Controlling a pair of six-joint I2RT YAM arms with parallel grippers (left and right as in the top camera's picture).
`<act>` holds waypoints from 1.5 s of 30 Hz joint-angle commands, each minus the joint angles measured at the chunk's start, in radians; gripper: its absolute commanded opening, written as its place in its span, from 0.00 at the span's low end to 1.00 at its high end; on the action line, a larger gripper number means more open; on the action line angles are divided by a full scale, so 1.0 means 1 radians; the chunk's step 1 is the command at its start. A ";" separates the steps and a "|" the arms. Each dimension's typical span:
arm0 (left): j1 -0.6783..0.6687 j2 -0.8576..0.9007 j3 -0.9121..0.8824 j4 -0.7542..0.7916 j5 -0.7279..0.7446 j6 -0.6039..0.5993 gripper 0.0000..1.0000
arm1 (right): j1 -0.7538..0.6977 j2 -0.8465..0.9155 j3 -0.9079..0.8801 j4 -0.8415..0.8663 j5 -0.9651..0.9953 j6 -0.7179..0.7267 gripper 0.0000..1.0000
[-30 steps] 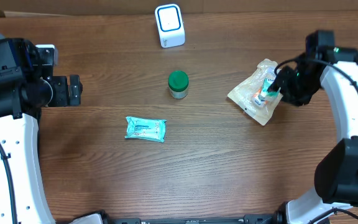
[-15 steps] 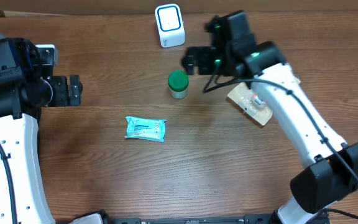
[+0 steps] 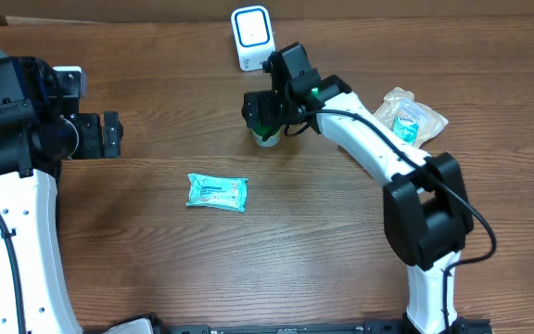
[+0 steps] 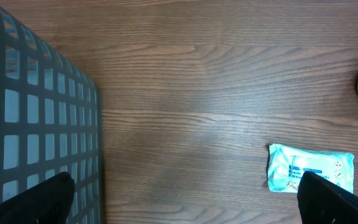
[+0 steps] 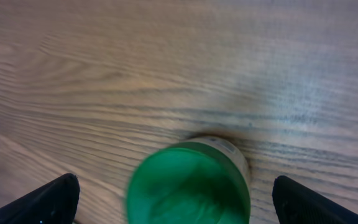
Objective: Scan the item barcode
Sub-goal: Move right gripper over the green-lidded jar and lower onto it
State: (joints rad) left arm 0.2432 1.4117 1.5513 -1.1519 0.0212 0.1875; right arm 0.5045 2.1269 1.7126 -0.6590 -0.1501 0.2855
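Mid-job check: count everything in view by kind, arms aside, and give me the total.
Barcode scanner: 1
Green-lidded jar: 1
Teal wipes packet: 1
Clear bagged item: 1
Wire basket: 1
Total: 5

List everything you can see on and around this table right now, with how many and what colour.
Scanner: one, white and blue, far edge, centre.
Jar: one, green lid, mid-table, below right gripper.
Wipes packet: one, teal, nearer than the jar, to its left.
Plastic bag: one, clear, filled, right of jar.
Basket: one, grey wire, far left.
Table: one, brown wood.
Left gripper: black, open, left side.
Right gripper: black, open, over jar.
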 commanded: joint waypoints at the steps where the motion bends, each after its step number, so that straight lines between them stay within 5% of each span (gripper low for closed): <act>1: 0.005 -0.011 0.018 0.003 -0.003 0.015 0.99 | 0.001 0.023 0.008 0.012 0.007 0.002 1.00; 9: 0.005 -0.011 0.018 0.003 -0.003 0.015 1.00 | 0.003 0.027 0.008 -0.031 0.000 -0.001 0.93; 16: 0.005 -0.011 0.018 0.003 -0.003 0.015 0.99 | 0.009 0.027 0.008 -0.093 0.003 -0.033 0.62; 28: 0.005 -0.011 0.018 0.003 -0.003 0.015 1.00 | 0.016 -0.018 0.084 -0.394 -0.033 -0.236 0.64; 39: 0.005 -0.011 0.018 0.003 -0.003 0.015 1.00 | 0.018 -0.039 0.097 -0.594 -0.074 -0.478 0.86; 45: 0.005 -0.011 0.018 0.003 -0.003 0.015 1.00 | 0.018 -0.039 0.116 -0.641 -0.006 -0.416 1.00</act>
State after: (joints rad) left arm 0.2432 1.4117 1.5513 -1.1519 0.0212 0.1871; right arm 0.5179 2.1326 1.7866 -1.2938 -0.1852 -0.1661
